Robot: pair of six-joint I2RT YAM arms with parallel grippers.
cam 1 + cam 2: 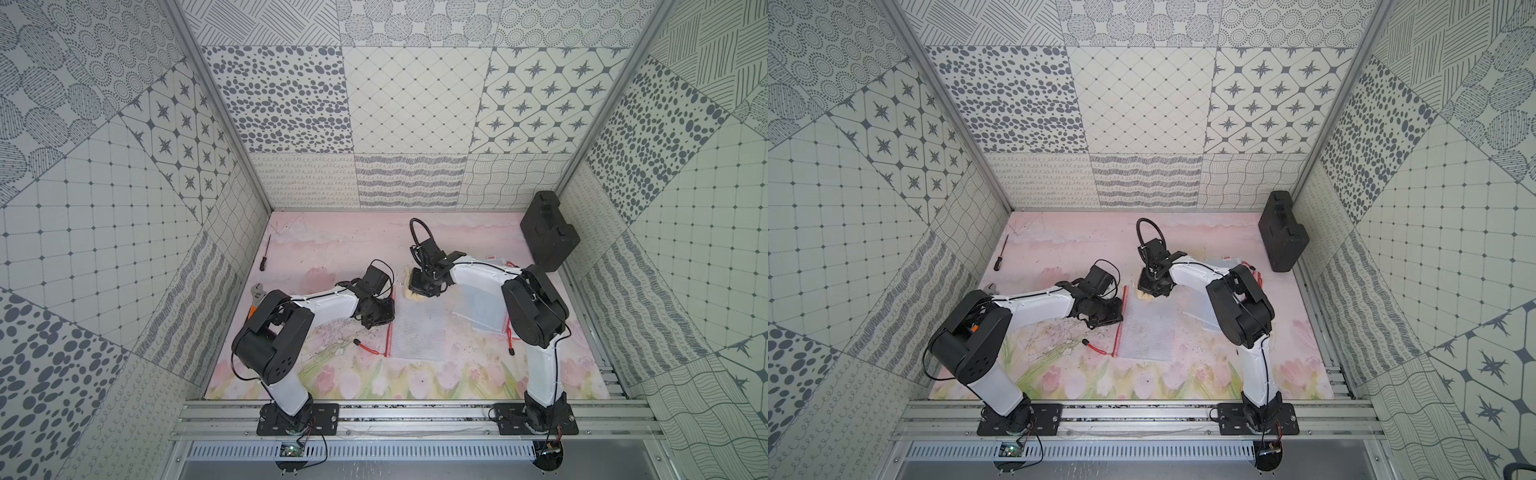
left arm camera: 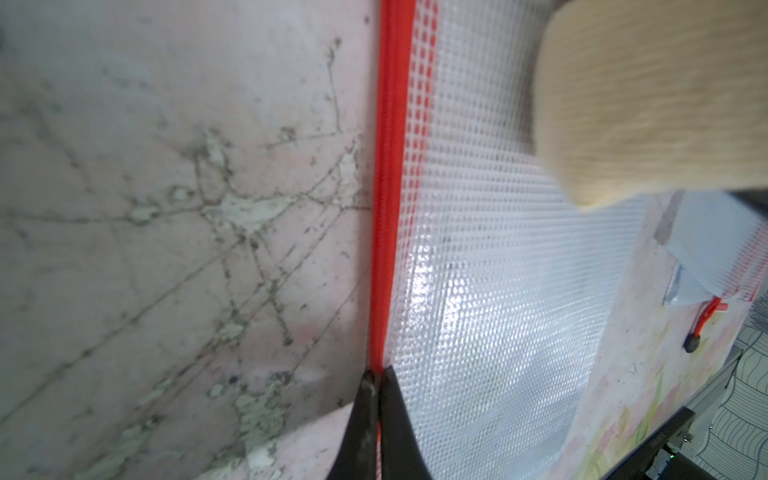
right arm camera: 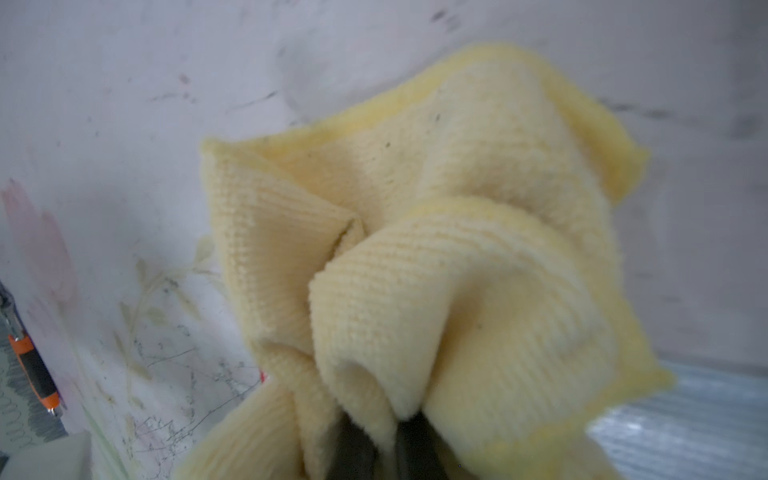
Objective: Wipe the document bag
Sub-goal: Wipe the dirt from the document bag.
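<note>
My left pincer (image 2: 377,377) is pinching the light, slippery-looking document bag (image 2: 490,291) by its zipper edge (image 2: 388,166). My right pincer (image 3: 384,434) is clamping the yellow cloth (image 3: 436,249).

A: Colour check: the document bag (image 1: 417,332) at centre frame is clear with a fine white mesh grid, and its zip edge (image 2: 388,166) runs bright red

B: Red again on the cord (image 1: 370,350) just left of it, black at the tip

A: And the cloth (image 3: 436,249), pale yellow, ribbed weave all over

B: Underneath, the mat (image 1: 332,245) is soft pink, with pink tulips and green stems along the lower edge

A: Upper right, a plain black case (image 1: 548,232)

B: Walls (image 1: 415,104) all round, grey-on-white patchwork: dots, stars, lattice, wavy lines
</note>
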